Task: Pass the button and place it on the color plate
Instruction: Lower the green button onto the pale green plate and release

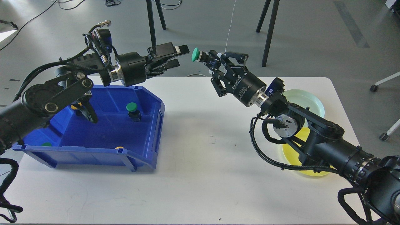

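My right gripper (212, 61) is shut on a green push button (197, 55), held in the air above the table's back edge with its green cap pointing left. My left gripper (180, 56) is open and empty, a short gap to the left of the button. A pale green plate (314, 102) lies at the back right of the table, partly behind my right arm. A yellow plate (289, 149) lies nearer, mostly under the right arm.
A blue bin (150, 125) stands on the left of the white table (200, 175). It holds another green button (132, 110), a yellow one (119, 147) and a green one (47, 144) by its front wall. Stand legs (152, 25) rise behind the table.
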Tool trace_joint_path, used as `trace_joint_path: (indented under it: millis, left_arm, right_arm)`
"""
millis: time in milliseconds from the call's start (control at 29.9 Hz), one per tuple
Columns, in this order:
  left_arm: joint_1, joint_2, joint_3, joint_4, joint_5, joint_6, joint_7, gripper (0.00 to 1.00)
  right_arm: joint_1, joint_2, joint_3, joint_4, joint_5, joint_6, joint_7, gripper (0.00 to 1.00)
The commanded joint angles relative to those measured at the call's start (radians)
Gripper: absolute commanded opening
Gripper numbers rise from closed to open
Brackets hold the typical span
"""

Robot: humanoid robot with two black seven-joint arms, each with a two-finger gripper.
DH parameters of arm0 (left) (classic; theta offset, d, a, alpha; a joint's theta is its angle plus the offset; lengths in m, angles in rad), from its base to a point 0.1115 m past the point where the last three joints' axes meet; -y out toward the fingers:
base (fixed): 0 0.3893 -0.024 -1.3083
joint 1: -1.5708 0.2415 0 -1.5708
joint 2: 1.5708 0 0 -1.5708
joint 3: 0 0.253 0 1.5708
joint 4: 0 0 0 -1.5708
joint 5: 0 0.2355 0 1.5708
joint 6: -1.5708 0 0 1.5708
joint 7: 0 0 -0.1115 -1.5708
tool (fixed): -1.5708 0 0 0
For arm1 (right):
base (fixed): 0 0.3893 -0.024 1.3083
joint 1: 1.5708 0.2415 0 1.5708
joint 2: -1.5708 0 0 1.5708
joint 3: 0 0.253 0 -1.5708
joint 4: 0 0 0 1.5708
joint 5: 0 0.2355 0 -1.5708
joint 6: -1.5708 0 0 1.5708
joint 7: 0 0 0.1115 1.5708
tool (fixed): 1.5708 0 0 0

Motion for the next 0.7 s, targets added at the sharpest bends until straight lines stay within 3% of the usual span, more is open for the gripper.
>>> trace_joint_path:
  millis: [0, 201, 368, 568, 669]
  left_arm:
    - [0.000, 0.000, -0.001, 0.000, -0.001, 0.000, 0.000, 0.92]
    - [0.002, 0.000, -0.001, 0.002, -0.001, 0.000, 0.000, 0.92]
    - [0.002, 0.000, -0.001, 0.000, -0.003, 0.000, 0.000, 0.92]
    - [0.002, 0.000, -0.001, 0.000, -0.003, 0.000, 0.000, 0.92]
    - [0.003, 0.000, -0.001, 0.000, -0.003, 0.000, 0.000, 0.92]
  right_arm:
    - [-0.050, -0.141, 0.030, -0.003, -0.003, -0.042, 0.000, 0.01]
    - [-0.096, -0.272, 0.004, -0.058, -0.049, -0.288, -0.001, 0.01]
    - [-0.100, -0.260, -0.110, -0.240, -0.144, -0.447, 0.000, 0.02]
    - [-0.087, -0.085, -0.221, -0.515, -0.149, -0.487, 0.034, 0.03]
    - [-0.083, -0.042, -0.223, -0.575, -0.148, -0.487, 0.034, 0.04]
